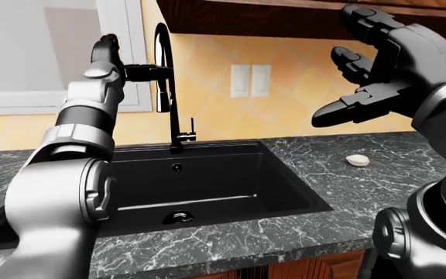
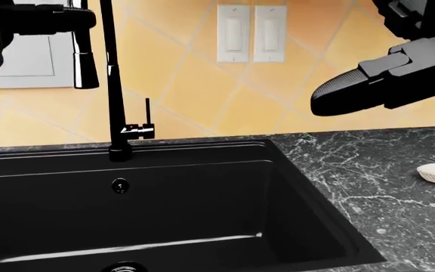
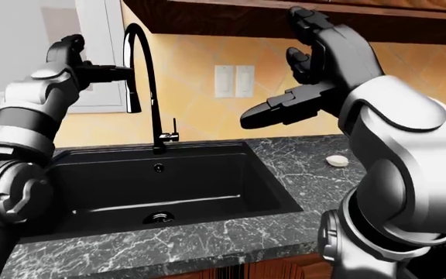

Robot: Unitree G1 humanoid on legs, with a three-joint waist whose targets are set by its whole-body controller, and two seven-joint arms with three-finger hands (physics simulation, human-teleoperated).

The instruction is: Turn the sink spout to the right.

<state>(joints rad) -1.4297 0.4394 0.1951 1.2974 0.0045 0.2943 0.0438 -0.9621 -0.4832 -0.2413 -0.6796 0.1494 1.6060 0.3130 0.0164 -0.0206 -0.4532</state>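
Observation:
The black gooseneck spout [image 1: 163,64] rises from the sink's top rim, and its spray head [image 3: 132,96] hangs down on the left of the stem. My left hand [image 1: 142,72] is raised at the spout's left, its open fingers [image 3: 113,72] stretched out level against the hanging part of the spout, not closed round it. My right hand [image 1: 354,81] is held up at the upper right, open and empty, well apart from the spout. The black sink [image 1: 285,168] lies below.
A small lever handle [image 1: 192,131] sticks out at the spout's base. A pale small object [image 1: 358,160] lies on the dark marble counter [image 1: 378,186] right of the sink. A wall cabinet [image 1: 285,17] hangs above; two light switches [image 1: 251,80] and a window [image 1: 37,52] are behind.

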